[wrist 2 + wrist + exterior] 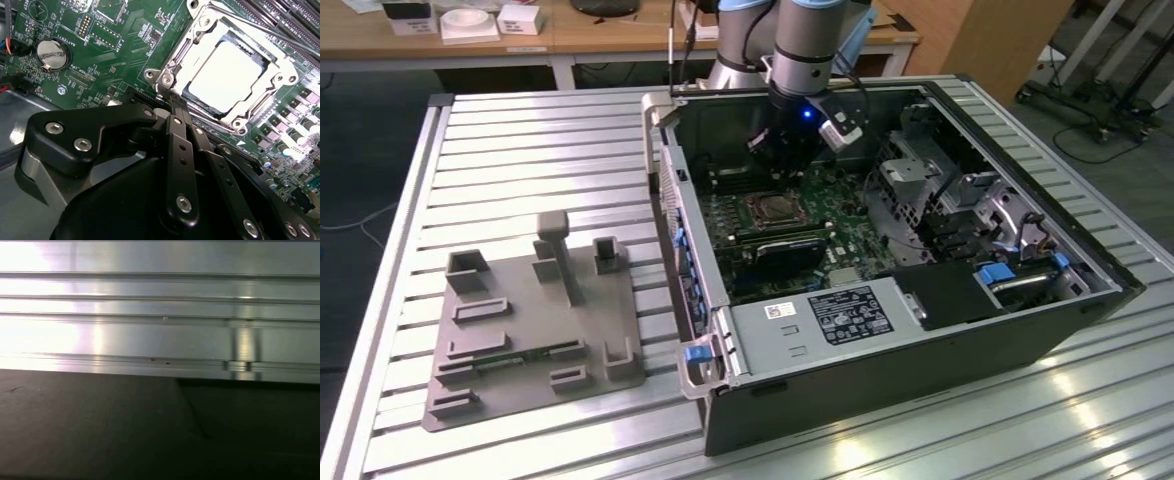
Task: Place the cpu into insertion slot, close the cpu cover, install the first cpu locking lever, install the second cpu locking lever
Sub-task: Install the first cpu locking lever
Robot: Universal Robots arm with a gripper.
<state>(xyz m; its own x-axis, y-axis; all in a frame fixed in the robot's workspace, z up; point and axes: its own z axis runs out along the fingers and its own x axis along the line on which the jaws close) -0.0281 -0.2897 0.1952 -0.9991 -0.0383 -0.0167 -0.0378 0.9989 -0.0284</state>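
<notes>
Black gripper (172, 107) links are sitting closest to the lens in the second wrist view, with the fingers drawn narrow together, their tips reaching toward the near corner of the socket and holding nothing that I can make out. Whether the tips are touching a lever end there is too hard to tell.

Beyond them, the cpu (227, 75) is already lying flat inside the insertion slot (172, 65), its pale metal top showing through the window of the cpu cover (280, 80). That cover is lying down over the chip, so 2 of the 4 steps are looking done. 1 thin lever (260, 31) is running along the far side of the socket; I cannot tell whether it is latched, so the 2 lever steps are best judged as unfinished.

From the exterior view, the arm is reaching down into the open computer case (1067, 330), with the gripper (781, 165) hanging just above the socket (774, 210) near the back edge of the green motherboard (854, 235).
</notes>
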